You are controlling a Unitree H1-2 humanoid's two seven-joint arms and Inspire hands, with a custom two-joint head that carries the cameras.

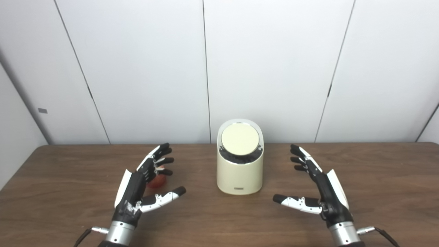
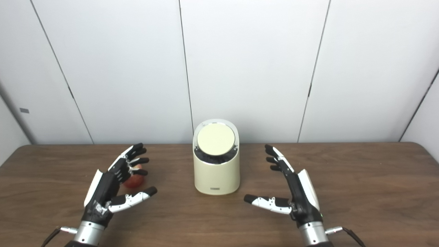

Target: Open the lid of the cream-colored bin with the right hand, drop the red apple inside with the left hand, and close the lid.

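Fingers spread wide on both hands, nothing held. Your left hand point(image 1: 137, 192) hovers with the red apple point(image 1: 158, 180) just beyond its fingertips, partly hidden behind them. Between the two thumbs stands the cream-colored bin point(image 1: 240, 175), its round lid point(image 1: 239, 139) shut. Your right hand point(image 1: 320, 192) sits beside the bin, fingers apart from it.

Risks, as I judge them: the round apple rolls off if your fingers nudge it before closing; pushing the lid off-centre could tip or slide the light bin; lid may swing back before the drop.

Count: one apple, one bin, one lid, two hands, one table point(image 1: 377, 178).
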